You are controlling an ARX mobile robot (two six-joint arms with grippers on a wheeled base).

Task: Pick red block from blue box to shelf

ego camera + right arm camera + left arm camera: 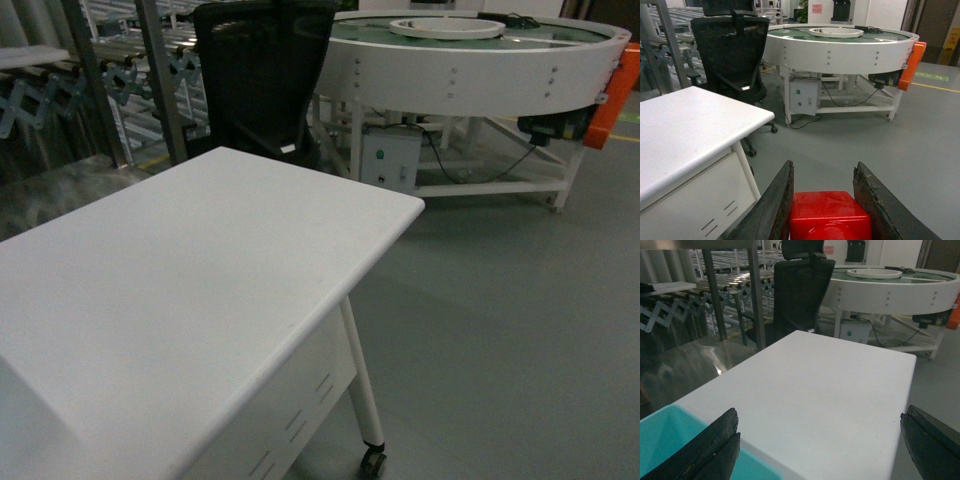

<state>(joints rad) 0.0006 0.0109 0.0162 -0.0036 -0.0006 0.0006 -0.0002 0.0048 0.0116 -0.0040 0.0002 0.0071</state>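
Nearest my right wrist camera, the red block [830, 215] fills the bottom of the frame, pinched between the two dark fingers [771, 210] of my right gripper [826, 212]; its glossy top and round stud face the lens. It is held in the air, beside the white table [685, 130] rather than over it, with grey floor beyond.

In the left wrist view, my left gripper [820, 445] has its jaws spread wide apart and holds nothing. A corner of the blue box [670, 440] shows at lower left, by the table's near end. What little of its inside I can see is bare turquoise.

Behind the table stand a black office chair [262, 80] and a round white conveyor [480, 60]. The steel uprights and roller conveyor stand at the far left of the head view, well apart from the block. Neither arm shows in the head view.

My judgement: the pick is done and I am in the carry. Next the block must travel toward the shelf, probably by moving the base as well as the arm, keeping the pinch firm and clearing the chair and table edge before lowering onto a tier.
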